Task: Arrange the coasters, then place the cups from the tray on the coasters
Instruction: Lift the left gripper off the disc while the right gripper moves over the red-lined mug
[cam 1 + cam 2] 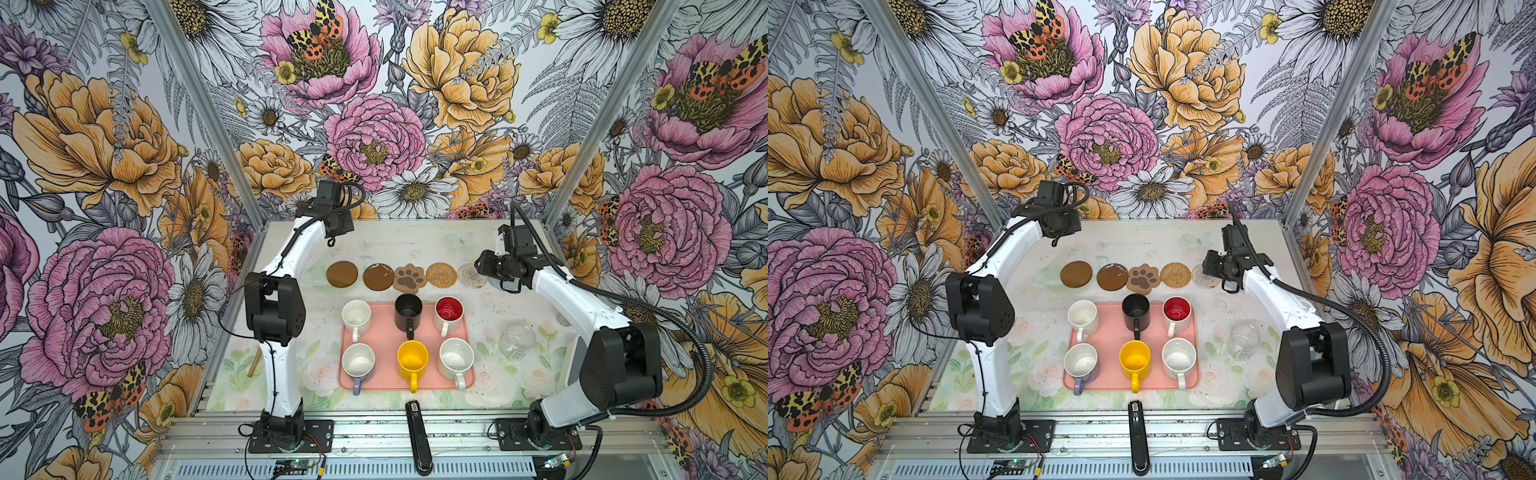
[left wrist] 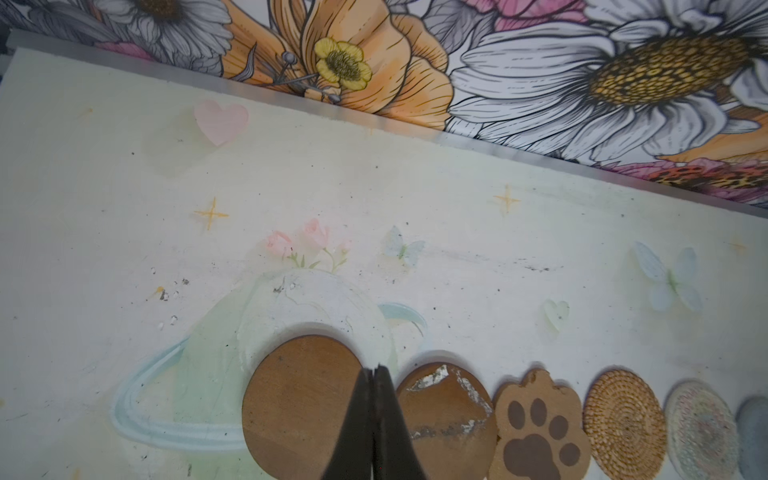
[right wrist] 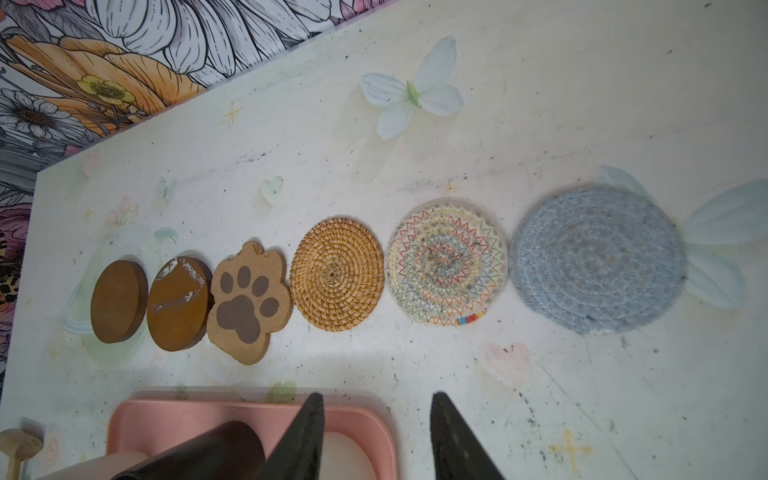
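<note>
The right jaws stand partly open with nothing between them, hovering above the bare tabletop [image 3: 602, 395] between the far rim of the salmon-pink tray [image 1: 384, 334] and the row of coasters. The left jaws are pressed shut and empty, their tips hanging over the edge of the plain brown disc [image 1: 341, 274] at the row's left end. Next come the scuffed brown disc [image 1: 378, 278], paw-shaped coaster [image 1: 409, 279], golden woven round [image 1: 441, 274], whitish woven round [image 1: 471, 275] and pale blue woven round [image 3: 598, 259], which the right wrist hides in both top views. All six cups sit on the tray: white cup [image 1: 356, 314], black cup [image 1: 408, 309], red-lined cup [image 1: 449, 311], lavender cup [image 1: 358, 361], yellow cup [image 1: 412, 358] and speckled cup [image 1: 456, 356].

The arranging looks done, so lifting cups seems next. Crowding is the main risk. The scuffed disc and the paw touch, and the rest lie just beside one another, so a cup set down could knock its neighbour or nudge a light coaster out of line. A rim grip opposite the handle could tilt a cup. The clear glass jar [image 1: 516, 340] stands near the right arm's sweep.
</note>
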